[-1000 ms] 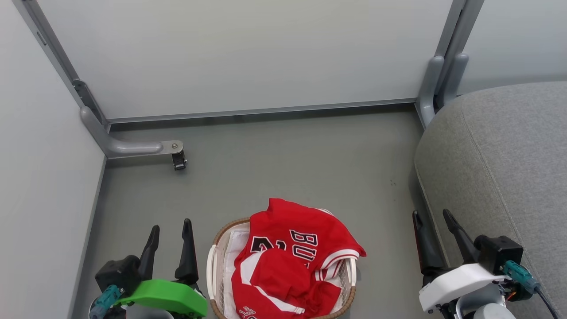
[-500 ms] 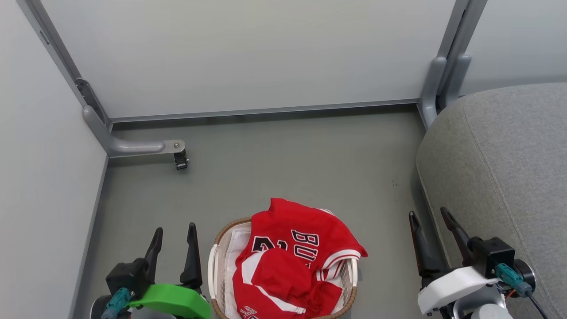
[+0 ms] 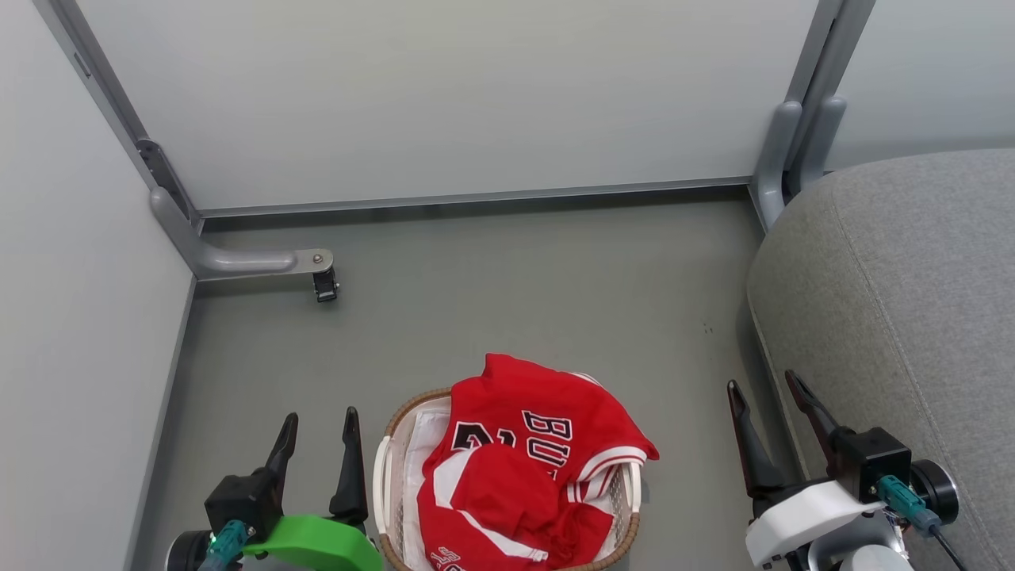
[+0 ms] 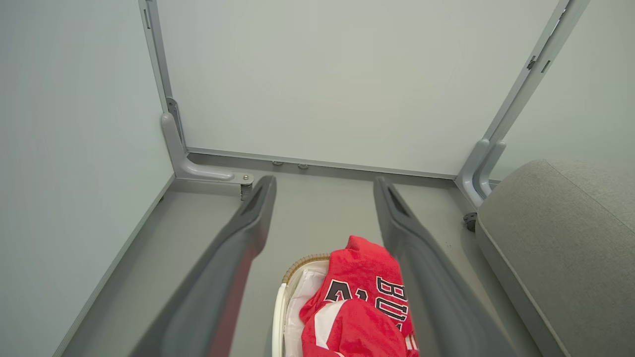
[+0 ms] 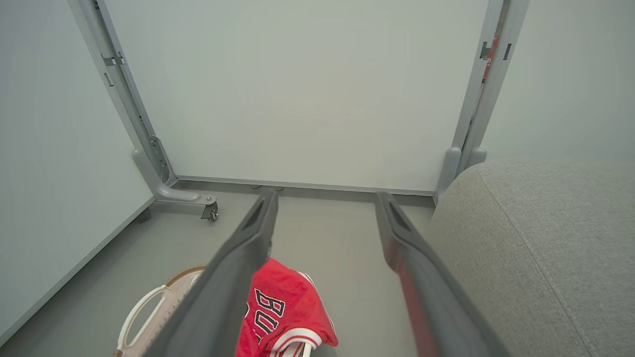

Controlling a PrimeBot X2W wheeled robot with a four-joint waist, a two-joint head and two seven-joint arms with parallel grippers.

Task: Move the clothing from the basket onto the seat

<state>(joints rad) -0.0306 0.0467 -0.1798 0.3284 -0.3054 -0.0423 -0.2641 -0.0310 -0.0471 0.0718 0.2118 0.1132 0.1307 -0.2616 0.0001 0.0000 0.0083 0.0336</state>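
The basket (image 3: 403, 410) sits down on the grey floor (image 3: 507, 277). The clothing (image 3: 515, 476) is piled right in it, red with white and red striped trim. It heaps above the brown rim and spills over the far right edge.

Writing first: black letters outlined in white read "BU" across the top garment. That's all the word gives, because the fabric folds under and swallows what follows. Beside it a black numeral, possibly a 2, is half buried in a crease. There's more lettering at the very bottom of the head view, but the frame edge slices through it and I can't read it. A white sheet (image 3: 424, 434) peeks out under the red on the basket's left side.

The left gripper (image 3: 321, 414) hovers just left of the basket, jaws spread wide, nothing between them. The right gripper (image 3: 761, 379) stands in the gap between basket and seat (image 3: 896, 301), jaws equally wide and empty. Neither touches the clothing.

From the left wrist, the "BU" shows again, its right side hidden behind that gripper's own finger, and the basket's near half is cut off at the bottom. From the right wrist, the left finger covers most of the basket, leaving one white handle (image 5: 127, 321) and a red flap with the "BU". The seat runs off the right edge in every view. Pale panels (image 3: 444, 95) close the back, with a small caster (image 3: 324, 286) under the left bracket.
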